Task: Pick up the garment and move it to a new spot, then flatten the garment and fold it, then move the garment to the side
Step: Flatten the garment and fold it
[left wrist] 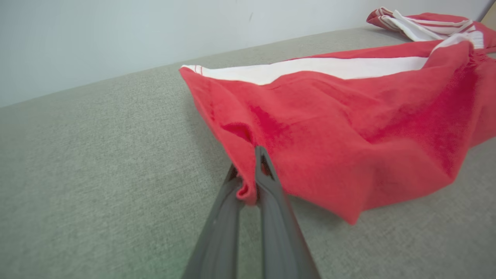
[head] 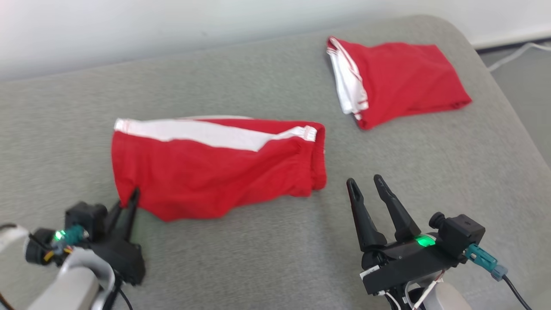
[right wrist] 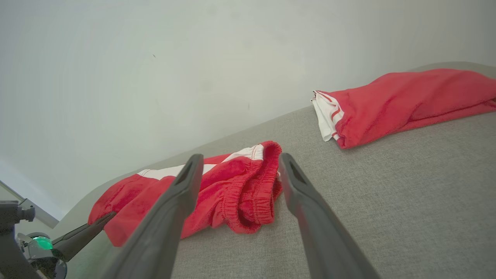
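Got the near-left corner of the garment (head: 215, 172) pinched tight in the left pincer (left wrist: 246, 161). Lies mid surface (head: 267, 258), long axis left-right. Puts the waistband end (head: 316, 159) closest to the right pincer (head: 365, 180), gaping wide, empty.

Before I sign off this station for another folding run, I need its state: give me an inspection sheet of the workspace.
Surface: grey upholstered surface, no stains seen.
Job's things: red garment with a white stripe, rumpled, lying near left.
Clutter: second red garment, folded, far right, apart from the first.
Grippers: left gripper shut on the red garment's near corner; right gripper open, empty, short of its waistband.
Cables: pale cable on the grey floor, far right; dark lead at the right wrist.
Surroundings: pale wall behind; floor to the right.
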